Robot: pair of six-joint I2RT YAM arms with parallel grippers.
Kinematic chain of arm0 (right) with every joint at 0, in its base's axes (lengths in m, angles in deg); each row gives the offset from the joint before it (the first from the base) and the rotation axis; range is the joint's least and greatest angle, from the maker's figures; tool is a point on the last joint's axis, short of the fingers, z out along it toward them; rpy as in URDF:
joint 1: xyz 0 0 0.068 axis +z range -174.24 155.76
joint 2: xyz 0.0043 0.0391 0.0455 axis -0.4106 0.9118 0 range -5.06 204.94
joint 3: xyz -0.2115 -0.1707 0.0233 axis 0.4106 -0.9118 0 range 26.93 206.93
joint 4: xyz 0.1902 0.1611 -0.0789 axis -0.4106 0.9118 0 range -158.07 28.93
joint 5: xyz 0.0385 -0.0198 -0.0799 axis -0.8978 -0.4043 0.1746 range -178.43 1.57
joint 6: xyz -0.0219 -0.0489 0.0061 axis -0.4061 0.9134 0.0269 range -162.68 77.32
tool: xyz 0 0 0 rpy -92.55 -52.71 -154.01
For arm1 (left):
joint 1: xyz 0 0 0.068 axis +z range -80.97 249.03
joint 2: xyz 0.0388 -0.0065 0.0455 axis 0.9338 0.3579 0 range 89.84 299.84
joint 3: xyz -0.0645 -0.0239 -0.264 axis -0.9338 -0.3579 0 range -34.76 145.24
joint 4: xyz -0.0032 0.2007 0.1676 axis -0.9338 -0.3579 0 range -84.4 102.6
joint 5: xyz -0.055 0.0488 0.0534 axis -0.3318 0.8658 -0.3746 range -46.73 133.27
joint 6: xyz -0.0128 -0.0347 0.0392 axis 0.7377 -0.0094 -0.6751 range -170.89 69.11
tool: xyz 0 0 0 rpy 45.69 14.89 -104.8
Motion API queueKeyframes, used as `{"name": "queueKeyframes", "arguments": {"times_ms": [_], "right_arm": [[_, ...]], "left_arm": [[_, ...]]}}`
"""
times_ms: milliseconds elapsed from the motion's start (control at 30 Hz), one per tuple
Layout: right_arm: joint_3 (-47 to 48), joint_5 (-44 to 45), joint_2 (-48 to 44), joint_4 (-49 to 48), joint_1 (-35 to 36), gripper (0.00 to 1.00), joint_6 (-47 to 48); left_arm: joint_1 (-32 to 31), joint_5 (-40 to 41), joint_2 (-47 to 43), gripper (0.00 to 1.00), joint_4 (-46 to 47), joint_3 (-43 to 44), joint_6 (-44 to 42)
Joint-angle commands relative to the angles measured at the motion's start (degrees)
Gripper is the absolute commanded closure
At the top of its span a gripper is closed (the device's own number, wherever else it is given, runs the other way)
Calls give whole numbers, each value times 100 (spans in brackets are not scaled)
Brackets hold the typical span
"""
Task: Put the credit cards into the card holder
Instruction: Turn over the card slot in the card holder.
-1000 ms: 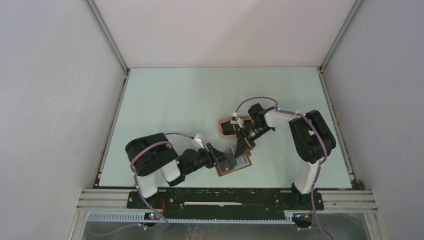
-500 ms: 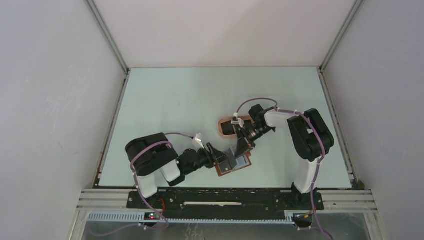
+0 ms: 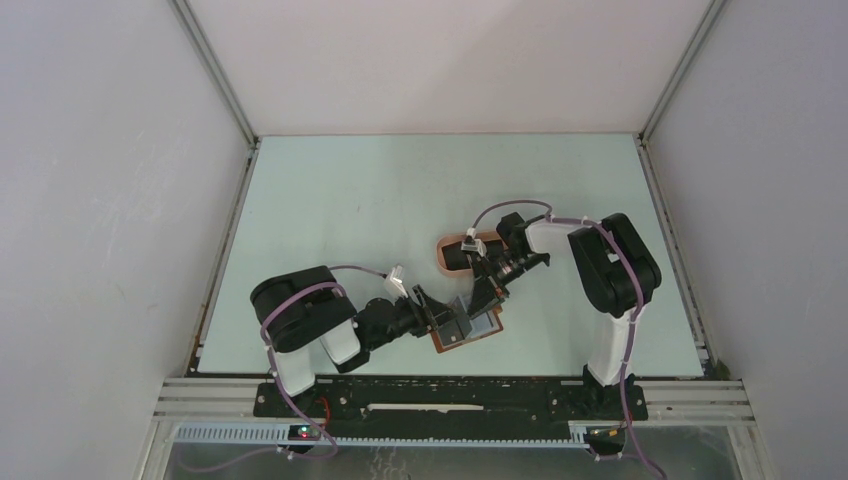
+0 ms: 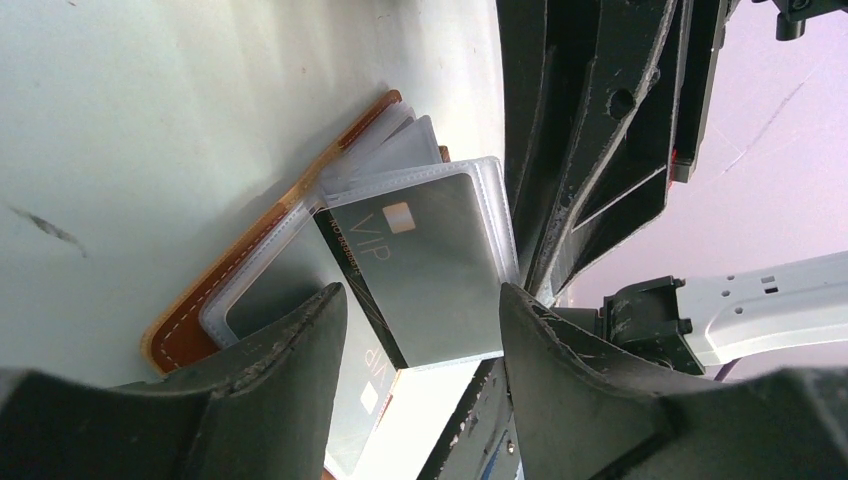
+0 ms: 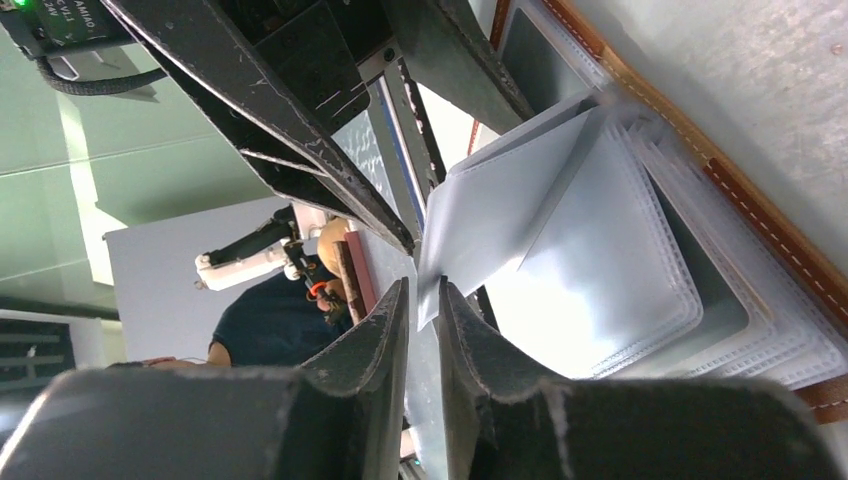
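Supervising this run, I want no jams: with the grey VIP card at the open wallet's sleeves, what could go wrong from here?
1. The right gripper pinches only the corner of a clear sleeve. The corner could slip out, and the sleeve could flop over the VIP card.
2. Both arms crowd the small card holder, so their jaws might collide or drag it.

Surface (image 3: 380, 200): pale mint-green, matte, flat; faint scuff marks show in left wrist view.
Enclosure: left wall (image 3: 110, 200), back wall (image 3: 450, 60), right wall (image 3: 770, 200); plain light grey-white panels.
Aluminium corner posts (image 3: 215, 68): run diagonally from upper corners down to rear corners of surface.
Black mounting rail (image 3: 550, 398): along near edge; slotted cable duct (image 3: 240, 433) below it.
Lighting: even, diffuse.
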Motion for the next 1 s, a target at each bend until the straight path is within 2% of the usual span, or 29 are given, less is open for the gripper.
{"name": "queueKeyframes", "arguments": {"times_ms": [0,567,967], "right_arm": [[206,-347,84,195,-51,74,134],[198,-214,245,121,-143,88,12],[238,-551,295,239,-6,84,159]], "left_arm": [[64,-41,-85,37,180,-83,-99],[73,-51,-89,36,178,-74,-101],[71,-15,-128,30,182,-110,-108]]}}
